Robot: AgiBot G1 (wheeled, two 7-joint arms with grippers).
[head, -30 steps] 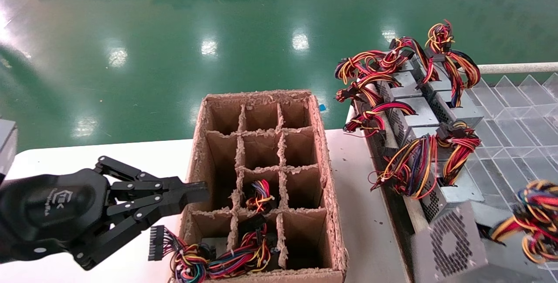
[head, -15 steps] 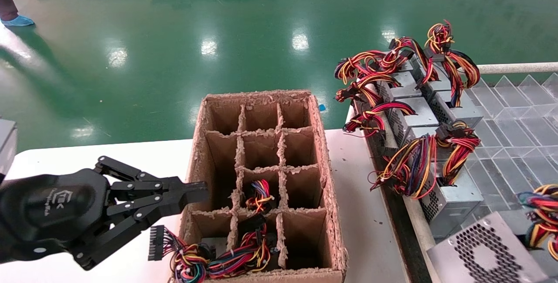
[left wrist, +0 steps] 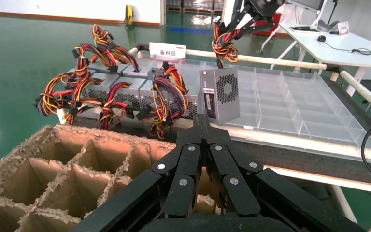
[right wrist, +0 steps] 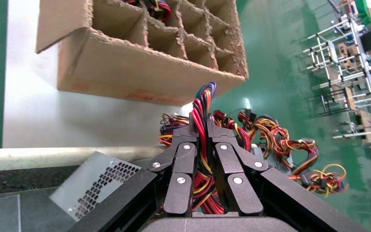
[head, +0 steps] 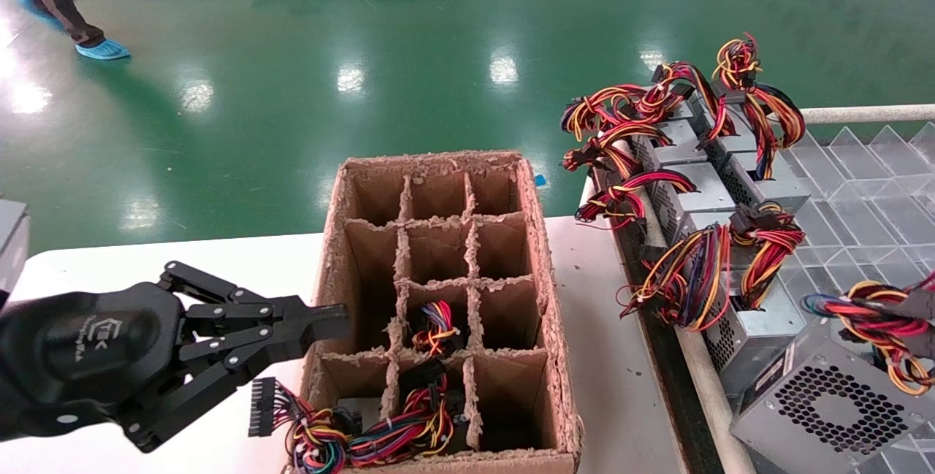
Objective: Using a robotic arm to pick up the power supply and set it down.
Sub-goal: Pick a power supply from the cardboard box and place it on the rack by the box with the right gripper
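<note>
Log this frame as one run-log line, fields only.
right hand: shut on wire bundle, power supply hanging over clear tray | left hand: shut, parked by divider carton | placed: no

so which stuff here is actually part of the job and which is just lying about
In the job:
- power supply, hanging by its wire bundle
- right gripper, shut on that bundle
- cardboard carton

Lying about:
- other power supplies on the clear rack
- left gripper, parked shut beside the carton
- white table
</note>
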